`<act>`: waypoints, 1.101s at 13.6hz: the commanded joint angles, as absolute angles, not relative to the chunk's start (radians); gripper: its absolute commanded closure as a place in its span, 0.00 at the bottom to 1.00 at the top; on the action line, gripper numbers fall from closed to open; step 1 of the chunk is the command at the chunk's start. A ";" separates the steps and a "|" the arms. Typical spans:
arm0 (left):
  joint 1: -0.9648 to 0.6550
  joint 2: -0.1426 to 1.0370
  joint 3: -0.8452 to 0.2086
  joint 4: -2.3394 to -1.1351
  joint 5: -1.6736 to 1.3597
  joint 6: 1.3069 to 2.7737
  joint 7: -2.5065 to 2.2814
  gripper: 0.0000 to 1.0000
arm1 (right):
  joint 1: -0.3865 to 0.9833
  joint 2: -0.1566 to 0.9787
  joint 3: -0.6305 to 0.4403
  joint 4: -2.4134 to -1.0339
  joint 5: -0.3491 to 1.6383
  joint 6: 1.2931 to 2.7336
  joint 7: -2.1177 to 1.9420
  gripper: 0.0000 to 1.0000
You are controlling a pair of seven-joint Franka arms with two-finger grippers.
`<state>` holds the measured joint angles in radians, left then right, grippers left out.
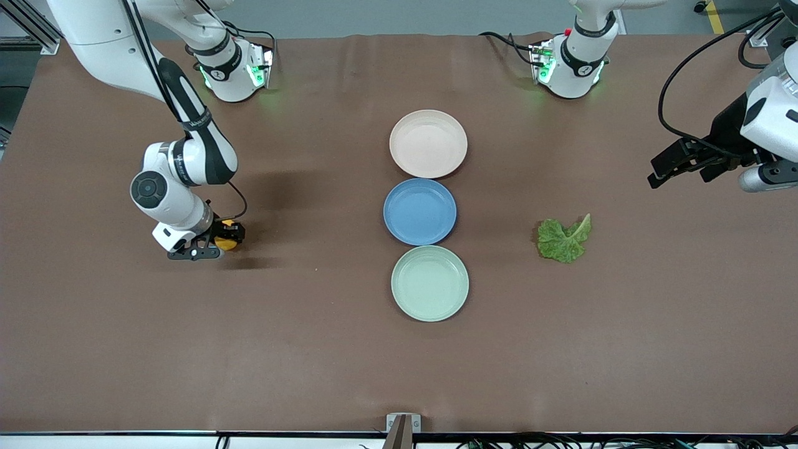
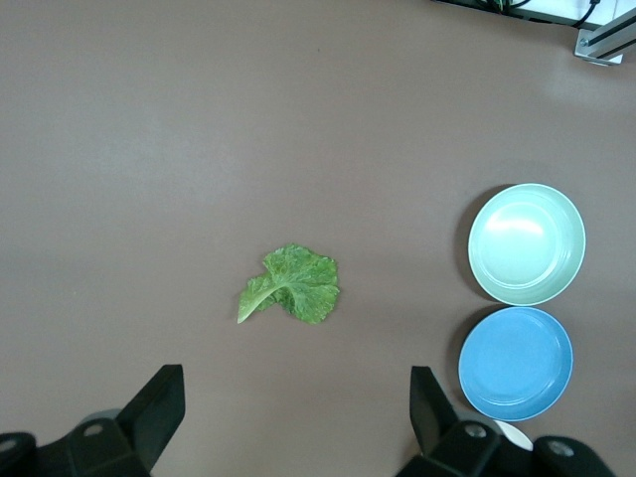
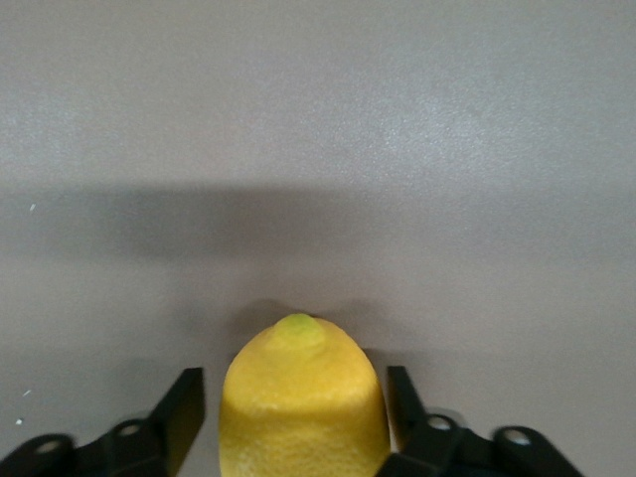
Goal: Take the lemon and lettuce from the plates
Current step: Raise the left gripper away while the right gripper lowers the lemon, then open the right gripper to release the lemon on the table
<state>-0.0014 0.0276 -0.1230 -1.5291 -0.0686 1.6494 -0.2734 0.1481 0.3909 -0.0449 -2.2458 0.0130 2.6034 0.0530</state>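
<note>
Brown table: my right gripper stands parted around the lemon; left gripper (wide open) hovers empty, lettuce at my plates' three o'clock.

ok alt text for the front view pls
The right gripper, low at the right arm's end of the table, has a lemon between its fingers. Three empty plates line the middle; lettuce lies on the table beneath the raised, open left gripper.

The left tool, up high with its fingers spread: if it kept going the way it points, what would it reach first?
Probably bare brown table; the left tool points down, with the lettuce lying just ahead, so it may meet that leaf first. Depth is unclear.
</note>
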 commanded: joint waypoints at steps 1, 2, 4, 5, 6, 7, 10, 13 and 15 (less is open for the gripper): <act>0.000 0.034 -0.123 -1.505 -0.075 1.626 -0.267 0.00 | 0.129 0.354 -0.028 -2.186 0.025 2.474 0.043 0.00; 0.000 0.034 -0.123 -1.505 -0.075 1.626 -0.268 0.00 | 0.129 0.341 -0.029 -2.127 0.022 2.374 0.040 0.00; 0.000 0.034 -0.123 -1.505 -0.075 1.626 -0.268 0.00 | 0.124 0.331 -0.034 -1.987 0.009 2.172 0.037 0.00; 0.002 0.034 -0.123 -1.505 -0.075 1.626 -0.270 0.00 | 0.111 0.330 -0.034 -1.921 0.006 2.090 0.035 0.00; 0.002 0.034 -0.123 -1.505 -0.075 1.626 -0.270 0.00 | 0.097 0.328 -0.034 -1.863 -0.011 2.026 0.028 0.00; 0.000 0.034 -0.123 -1.505 -0.077 1.626 -0.270 0.00 | 0.089 0.328 -0.034 -1.806 -0.032 1.960 0.002 0.00; 0.000 0.034 -0.123 -1.505 -0.075 1.626 -0.270 0.00 | 0.049 0.330 -0.034 -1.656 -0.047 1.789 -0.021 0.00; 0.000 0.034 -0.123 -1.505 -0.075 1.626 -0.270 0.00 | 0.008 0.330 -0.034 -1.540 -0.067 1.677 -0.052 0.00; 0.000 0.034 -0.123 -1.505 -0.075 1.626 -0.272 0.00 | -0.009 0.330 -0.034 -1.490 -0.066 1.622 -0.054 0.00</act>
